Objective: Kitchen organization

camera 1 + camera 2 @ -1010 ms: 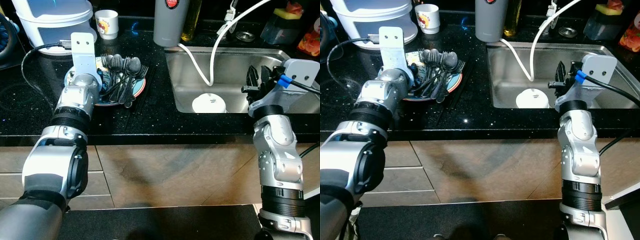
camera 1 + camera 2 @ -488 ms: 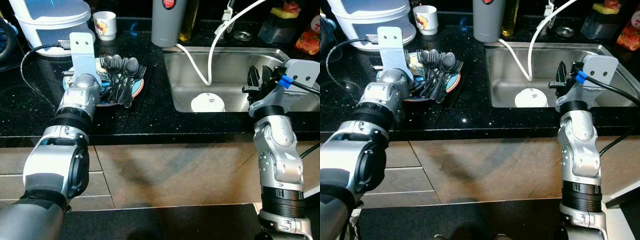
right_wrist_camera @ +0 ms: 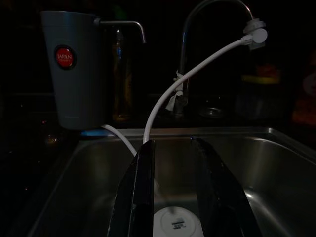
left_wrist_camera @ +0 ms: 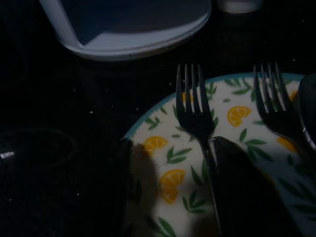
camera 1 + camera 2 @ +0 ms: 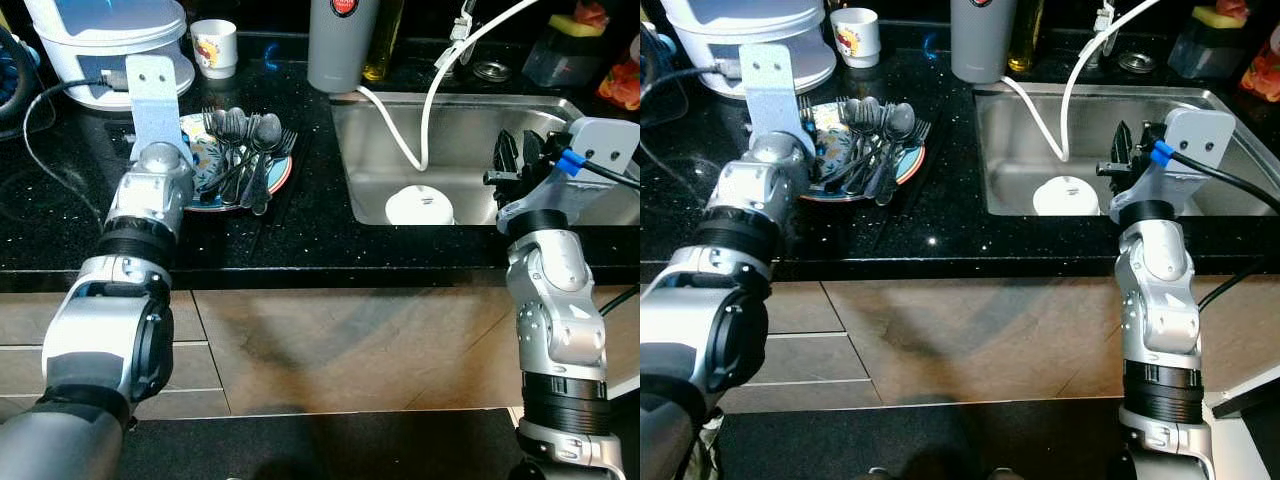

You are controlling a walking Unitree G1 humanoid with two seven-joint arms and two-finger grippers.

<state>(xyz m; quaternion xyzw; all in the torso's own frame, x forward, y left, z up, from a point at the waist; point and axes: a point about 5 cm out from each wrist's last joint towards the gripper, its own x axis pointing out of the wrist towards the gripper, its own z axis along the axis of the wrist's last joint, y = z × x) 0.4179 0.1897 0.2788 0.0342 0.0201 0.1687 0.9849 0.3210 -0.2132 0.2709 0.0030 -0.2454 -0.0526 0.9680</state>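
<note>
While left gripper (image 4: 170,185) hovers open, fork (image 4: 197,116) lies between fingers.

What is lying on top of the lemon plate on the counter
A heap of dark forks and spoons lies across the lemon plate, covering much of its right half. The left gripper hovers over it; anything beneath the cutlery is hidden.

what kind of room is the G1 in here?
A home kitchen, most likely. A steel sink with a faucet is set into a black counter, and a plate piled with forks and spoons sits beside it.
</note>
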